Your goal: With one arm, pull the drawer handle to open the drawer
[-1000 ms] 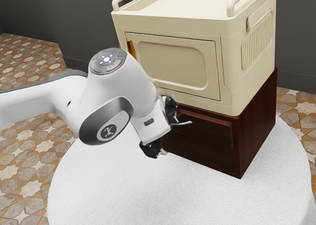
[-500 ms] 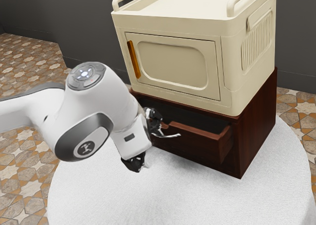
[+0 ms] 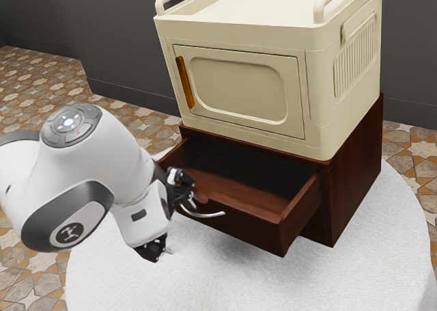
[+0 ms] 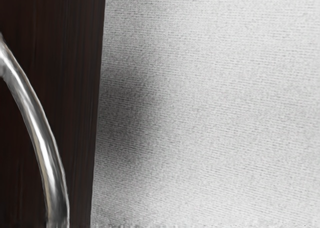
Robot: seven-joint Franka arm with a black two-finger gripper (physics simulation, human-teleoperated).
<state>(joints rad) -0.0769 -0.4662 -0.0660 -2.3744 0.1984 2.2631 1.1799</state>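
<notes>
Dark walls (image 3: 109, 24) enclose the room, above a floor (image 3: 41, 78) of patterned tiles in brown, cream and orange. On the floor lies or stands a round white surface (image 3: 369, 270), finely textured, which bears the furniture I am working on. Uppermost is a cream unit (image 3: 239, 3), its front door closed; beneath it, a dark red-brown wooden base (image 3: 355, 167) houses the drawer (image 3: 252, 232). My arm (image 3: 89, 154) enters from the exterior view's left.

The drawer projects well out from the base, with its interior exposed and its front overhanging the white surface, where a soft shadow falls. I judge the opening to be largely accomplished; any remaining travel would call for a further straight pull, though I cannot tell where the stop lies. My gripper (image 3: 177, 227) is beside the drawer front, its two fingers spread widely, one near the handle and the other well apart from it. The curved silver handle (image 3: 206, 215), on the drawer front, is not pinched between them; the near finger probably hooks it, but the contact is partly hidden. A slip off the bar is the chief risk.
</notes>
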